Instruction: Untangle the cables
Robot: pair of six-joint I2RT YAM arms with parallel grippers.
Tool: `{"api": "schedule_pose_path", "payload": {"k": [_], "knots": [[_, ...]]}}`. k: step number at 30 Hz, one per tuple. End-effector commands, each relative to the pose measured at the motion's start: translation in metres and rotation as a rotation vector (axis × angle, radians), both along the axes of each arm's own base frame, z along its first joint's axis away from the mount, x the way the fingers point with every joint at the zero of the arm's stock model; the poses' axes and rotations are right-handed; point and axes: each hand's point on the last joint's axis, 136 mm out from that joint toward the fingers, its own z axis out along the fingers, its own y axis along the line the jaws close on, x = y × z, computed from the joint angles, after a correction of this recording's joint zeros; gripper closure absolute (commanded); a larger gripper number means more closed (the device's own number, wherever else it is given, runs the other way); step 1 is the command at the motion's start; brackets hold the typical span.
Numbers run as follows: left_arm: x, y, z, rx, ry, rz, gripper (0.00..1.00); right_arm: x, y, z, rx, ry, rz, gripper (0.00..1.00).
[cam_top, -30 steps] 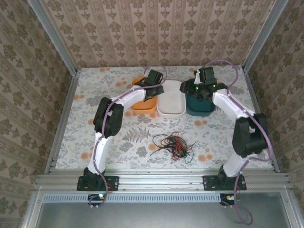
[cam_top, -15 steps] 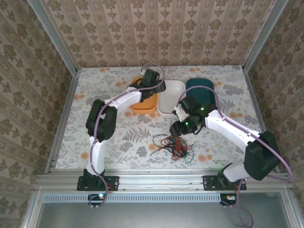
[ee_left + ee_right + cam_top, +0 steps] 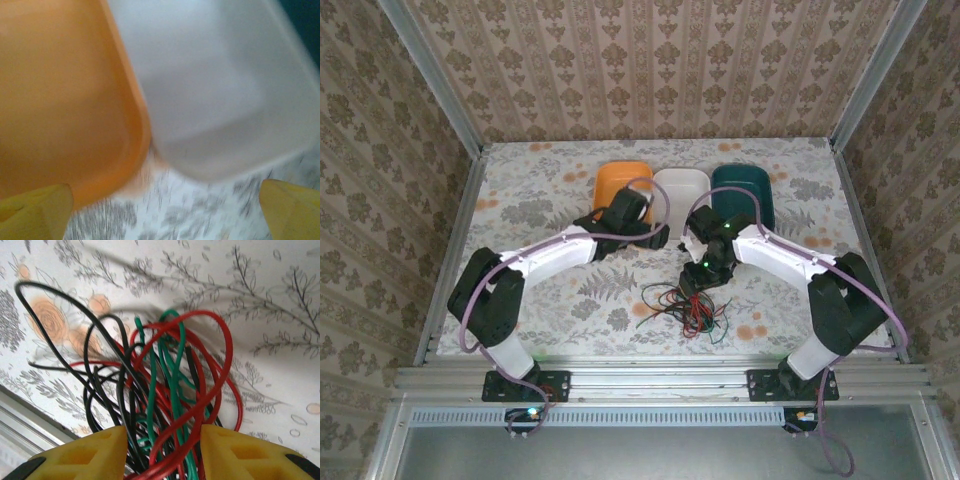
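The cables (image 3: 685, 306) lie as one tangled pile of thin red, black and green strands on the flowered table, near the front middle. My right gripper (image 3: 697, 282) has come down on the pile's far edge. In the right wrist view its yellow fingers (image 3: 85, 455) stand apart with a bundle of cables (image 3: 165, 390) running between them, not pinched. My left gripper (image 3: 655, 240) hovers just in front of the trays. The left wrist view shows its fingertips (image 3: 35, 210) wide apart with bare tablecloth between them, so the gripper (image 3: 165, 220) is open and holds nothing.
Three trays stand in a row at the back: orange (image 3: 623, 185), white (image 3: 680, 190) and dark teal (image 3: 742, 195). The orange tray (image 3: 60, 100) and white tray (image 3: 215, 90) lie close ahead of the left gripper. Metal rails border the table (image 3: 520, 210).
The right arm swung from the teal tray down to the cable pile, its jaws narrowing. The left gripper opened over the orange tray and drew back toward the front.
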Motion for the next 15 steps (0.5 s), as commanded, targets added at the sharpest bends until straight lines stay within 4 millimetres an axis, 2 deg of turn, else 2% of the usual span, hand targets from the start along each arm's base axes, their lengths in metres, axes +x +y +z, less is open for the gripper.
{"api": "schedule_pose_path", "payload": {"k": [1,5,9,11,15], "knots": [[-0.021,-0.007,0.004,-0.061,0.013,-0.100,0.04,0.012,0.010,0.002,0.020,-0.027,0.009,0.57],[-0.042,-0.009,-0.006,-0.044,0.040,-0.180,0.03,0.015,0.010,-0.006,0.007,-0.019,0.010,0.63],[-0.059,-0.014,-0.009,-0.034,0.046,-0.269,0.02,0.016,0.011,-0.006,0.012,-0.014,-0.001,0.79],[-0.071,-0.024,-0.007,-0.052,0.047,-0.358,0.01,0.021,0.011,0.003,0.022,-0.055,-0.009,0.85],[-0.095,-0.042,-0.007,-0.037,0.020,-0.541,0.00,0.040,0.008,0.040,0.063,-0.201,-0.035,0.93]]}}
